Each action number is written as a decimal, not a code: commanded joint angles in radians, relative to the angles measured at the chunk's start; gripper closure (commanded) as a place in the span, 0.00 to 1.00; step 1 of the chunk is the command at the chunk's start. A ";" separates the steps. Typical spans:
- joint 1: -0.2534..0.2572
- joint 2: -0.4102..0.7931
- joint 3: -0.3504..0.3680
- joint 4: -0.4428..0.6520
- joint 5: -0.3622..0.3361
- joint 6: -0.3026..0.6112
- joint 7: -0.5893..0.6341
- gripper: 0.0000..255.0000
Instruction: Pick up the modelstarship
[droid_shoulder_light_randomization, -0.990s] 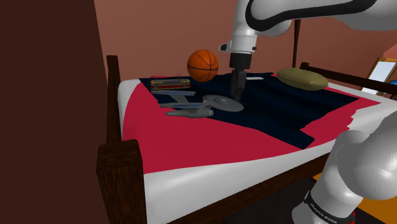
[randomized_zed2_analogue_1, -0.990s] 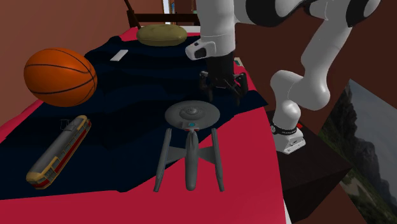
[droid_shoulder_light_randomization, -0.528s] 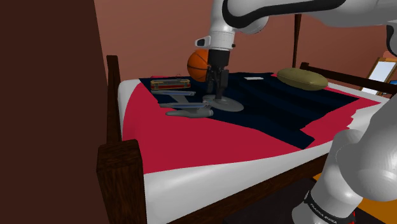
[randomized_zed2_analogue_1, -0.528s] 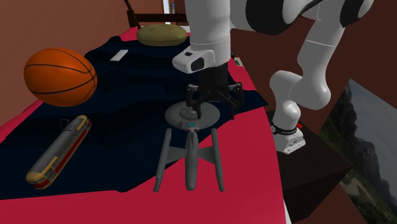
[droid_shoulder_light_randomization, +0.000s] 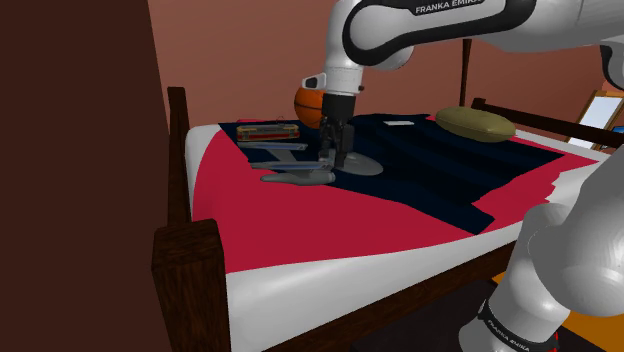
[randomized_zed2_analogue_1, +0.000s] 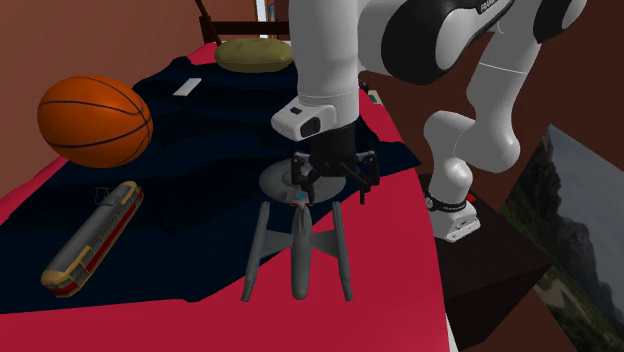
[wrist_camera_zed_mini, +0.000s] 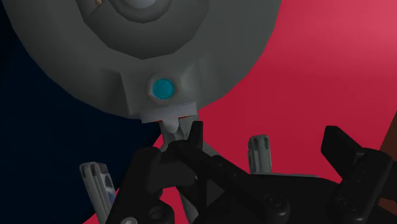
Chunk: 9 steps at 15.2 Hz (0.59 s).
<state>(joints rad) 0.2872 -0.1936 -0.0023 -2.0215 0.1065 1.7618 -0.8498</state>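
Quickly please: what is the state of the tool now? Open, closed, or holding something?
Tool: open, down at the starship, holding nothing.

Shoulder across bed (droid_shoulder_light_randomization: 300, 222), second from foot, wrist close over starship (wrist_camera_zed_mini: 159, 51)

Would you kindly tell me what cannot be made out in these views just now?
- Second exterior view: the gripper hides much of the saucer of the model starship.
- Wrist view: the top edge cuts off the saucer; the gripper's body hides the hull.
- Shoulder view: the arm hides part of the basketball; the white item on the dark cloth is too small to identify.
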 joint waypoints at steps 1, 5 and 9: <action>0.000 0.000 0.000 -0.008 0.000 0.008 -0.001 0.00; 0.000 0.001 0.000 -0.008 0.000 0.010 -0.002 1.00; 0.000 0.001 0.000 -0.009 0.000 0.011 -0.002 1.00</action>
<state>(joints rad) 0.2873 -0.1942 -0.0022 -2.0295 0.1070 1.7729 -0.8514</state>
